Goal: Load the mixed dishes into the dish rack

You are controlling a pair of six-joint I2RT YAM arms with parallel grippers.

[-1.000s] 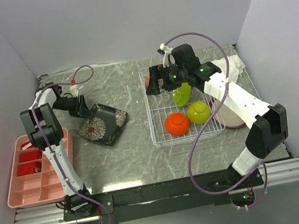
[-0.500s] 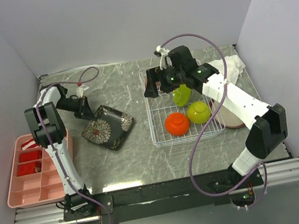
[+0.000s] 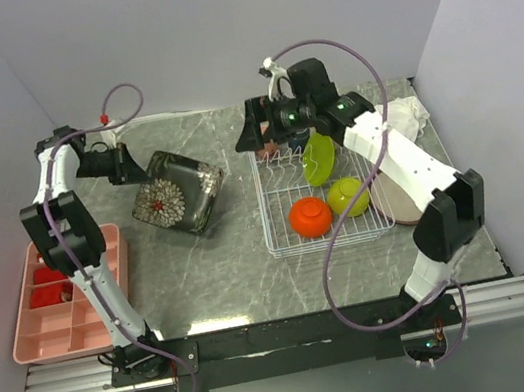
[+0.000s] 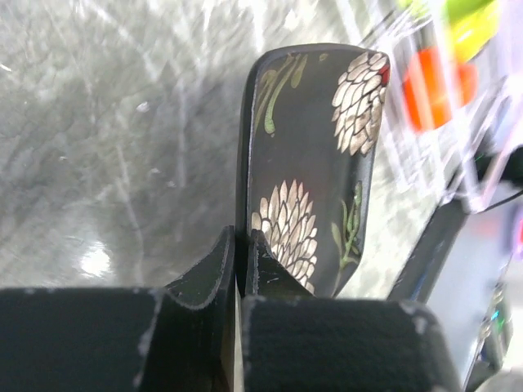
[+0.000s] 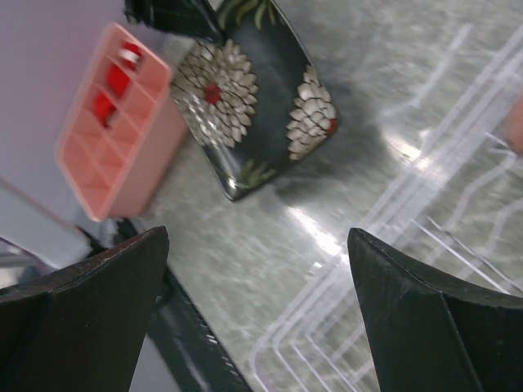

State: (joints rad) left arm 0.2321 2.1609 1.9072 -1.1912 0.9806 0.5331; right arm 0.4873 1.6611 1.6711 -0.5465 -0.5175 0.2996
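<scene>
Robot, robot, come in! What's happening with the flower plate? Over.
Left gripper shut on flower plate, plate tilted up. Right gripper open, over rack's far left corner, maybe in the way.

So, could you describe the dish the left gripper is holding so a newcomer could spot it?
Start at the white wire dish rack on the grey marbled table and look left. There the left gripper pinches a tilted black square plate, the only dish with white flowers.
</scene>
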